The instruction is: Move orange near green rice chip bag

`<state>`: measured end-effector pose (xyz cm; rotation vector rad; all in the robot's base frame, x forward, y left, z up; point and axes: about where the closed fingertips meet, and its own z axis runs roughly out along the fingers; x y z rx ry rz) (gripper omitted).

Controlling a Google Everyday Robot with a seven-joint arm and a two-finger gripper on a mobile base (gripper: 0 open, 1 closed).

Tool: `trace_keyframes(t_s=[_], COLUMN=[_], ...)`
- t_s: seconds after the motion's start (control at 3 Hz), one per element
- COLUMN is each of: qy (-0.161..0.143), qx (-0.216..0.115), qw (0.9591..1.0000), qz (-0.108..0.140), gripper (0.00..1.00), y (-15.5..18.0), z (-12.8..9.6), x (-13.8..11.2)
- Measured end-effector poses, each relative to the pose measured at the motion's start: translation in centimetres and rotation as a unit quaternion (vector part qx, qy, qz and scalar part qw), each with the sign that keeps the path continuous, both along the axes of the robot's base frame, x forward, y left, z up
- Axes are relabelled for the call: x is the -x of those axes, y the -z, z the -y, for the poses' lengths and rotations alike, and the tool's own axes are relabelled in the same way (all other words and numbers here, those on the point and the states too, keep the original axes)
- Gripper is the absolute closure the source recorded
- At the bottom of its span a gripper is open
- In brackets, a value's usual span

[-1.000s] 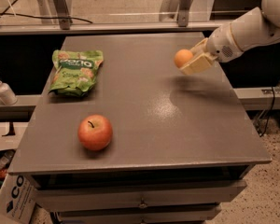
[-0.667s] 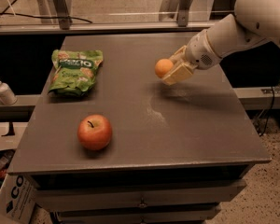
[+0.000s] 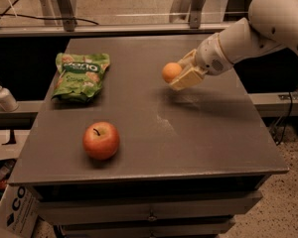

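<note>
The small plain orange (image 3: 171,72) is held in my gripper (image 3: 181,76), a little above the dark table top, right of the table's middle. The gripper's pale fingers (image 3: 187,80) are shut on the orange, and the white arm reaches in from the upper right. The green rice chip bag (image 3: 81,75) lies flat at the table's left back part, well to the left of the orange.
A red-orange apple (image 3: 101,140) with a dark stem sits near the table's front left. The dark table (image 3: 208,138) has drawers below. A white pump bottle (image 3: 3,96) stands on a ledge at far left. A cardboard box (image 3: 15,209) sits on the floor at lower left.
My gripper has carried the orange leftward from the table's right back part toward the middle. The bag and the apple have not moved.
</note>
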<state>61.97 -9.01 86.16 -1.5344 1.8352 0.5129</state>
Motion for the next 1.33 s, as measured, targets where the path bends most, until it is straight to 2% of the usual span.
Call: trace_keyframes(t_s=[0.33,0.67,1.33], qy=[-0.02,-0.039,-0.073], qx=[-0.028,-0.035,-0.029], qw=[0.9994,0.9985,0.9968], qz=[0.006,0.013,0.009], gripper=[1.0,1.0,1.0], y=[0.2,0.5,1.9], z=[-3.8,-7.9,-13.8], x=[-0.5,-1.9,-3.2])
